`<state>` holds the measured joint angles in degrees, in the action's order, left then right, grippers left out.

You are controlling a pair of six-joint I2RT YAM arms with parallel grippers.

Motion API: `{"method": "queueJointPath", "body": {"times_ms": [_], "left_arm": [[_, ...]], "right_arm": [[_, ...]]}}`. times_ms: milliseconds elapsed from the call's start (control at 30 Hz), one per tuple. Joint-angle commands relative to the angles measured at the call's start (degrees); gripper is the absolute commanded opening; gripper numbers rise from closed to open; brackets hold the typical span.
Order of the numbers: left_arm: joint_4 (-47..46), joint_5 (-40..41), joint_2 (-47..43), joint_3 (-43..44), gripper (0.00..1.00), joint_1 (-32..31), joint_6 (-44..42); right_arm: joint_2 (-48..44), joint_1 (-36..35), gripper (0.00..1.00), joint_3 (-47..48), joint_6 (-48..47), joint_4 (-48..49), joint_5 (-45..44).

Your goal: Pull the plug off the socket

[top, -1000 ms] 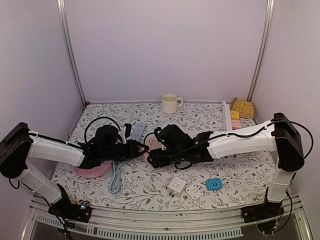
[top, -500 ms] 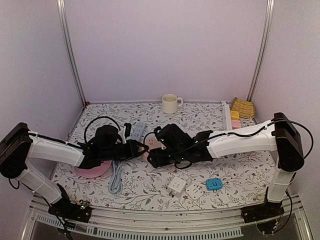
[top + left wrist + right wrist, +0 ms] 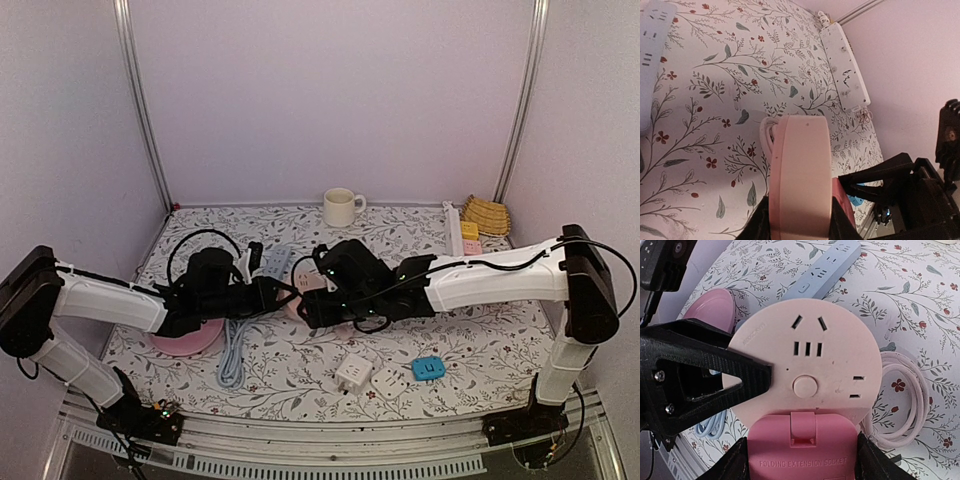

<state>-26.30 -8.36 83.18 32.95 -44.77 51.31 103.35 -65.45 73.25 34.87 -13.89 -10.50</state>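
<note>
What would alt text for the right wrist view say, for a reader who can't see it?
A round pale pink socket fills the frame, one edge pinched by the left gripper, the darker pink plug on it held by the right gripper. Behind it on the floral table lie a grey-blue power strip, a pink plate and a coiled cord.
</note>
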Motion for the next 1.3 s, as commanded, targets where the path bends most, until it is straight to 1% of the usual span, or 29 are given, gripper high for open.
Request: {"method": "queueJointPath", "body": {"times_ms": [0,400,533,700,1267], "left_arm": [[1.82,4.22,1.12,0.23,0.00,2.23,-1.90],[1.52,2.41,0.53,0.45,0.00,2.34,-1.97],[3.26,3.89,0.19,1.00,0.00,2.37,-2.68],[5.71,4.84,2.17,2.32,0.00,2.89,-4.05],[5.96,5.18,5.30,3.96,0.00,3.29,-4.43]], "right_arm": [[-5.19,-0.27,0.41,-0.24,-0.66,0.88,-0.57],[-5.26,-0.24,0.41,-1.34,-0.47,0.71,-0.39],[-6.19,-0.27,0.41,-1.46,-0.27,0.71,-0.08],[-8.06,-0.29,0.41,-1.81,-0.25,0.49,0.24],[-11.01,-0.34,0.41,-3.47,-0.07,-0.21,-0.79]]}}
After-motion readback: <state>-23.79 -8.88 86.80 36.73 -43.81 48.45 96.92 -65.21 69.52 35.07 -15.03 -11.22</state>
